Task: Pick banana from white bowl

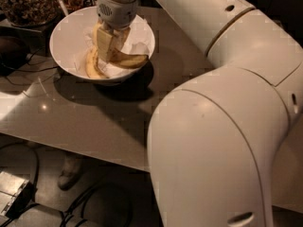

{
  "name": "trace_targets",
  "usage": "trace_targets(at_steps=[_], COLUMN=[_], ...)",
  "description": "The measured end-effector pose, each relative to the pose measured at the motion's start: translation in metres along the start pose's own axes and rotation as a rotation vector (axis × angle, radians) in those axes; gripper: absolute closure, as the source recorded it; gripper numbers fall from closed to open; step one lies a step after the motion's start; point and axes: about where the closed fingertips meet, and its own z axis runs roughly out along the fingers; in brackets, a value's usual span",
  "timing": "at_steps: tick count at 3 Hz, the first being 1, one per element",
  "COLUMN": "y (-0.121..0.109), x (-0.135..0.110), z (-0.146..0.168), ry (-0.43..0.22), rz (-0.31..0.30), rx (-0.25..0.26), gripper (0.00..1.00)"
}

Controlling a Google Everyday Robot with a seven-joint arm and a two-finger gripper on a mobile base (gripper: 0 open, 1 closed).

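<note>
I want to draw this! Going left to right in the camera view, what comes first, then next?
First the curved banana → tool, down inside the white bowl → banana → robot's big white arm.

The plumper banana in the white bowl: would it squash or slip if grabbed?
The banana looks brownish and ripe, so probably soft and bruisable. Lying on crumpled paper, it may shift when nudged. The gripper is in the bowl over it.
</note>
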Motion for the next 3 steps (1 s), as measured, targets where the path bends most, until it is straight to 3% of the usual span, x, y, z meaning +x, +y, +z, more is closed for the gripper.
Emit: trace_targets(at_steps=[3], y=[0.048], x=[0.071], z=[-0.02], ry=[0.04], rz=[0.162], rx=[-0.086], gripper=[1.0])
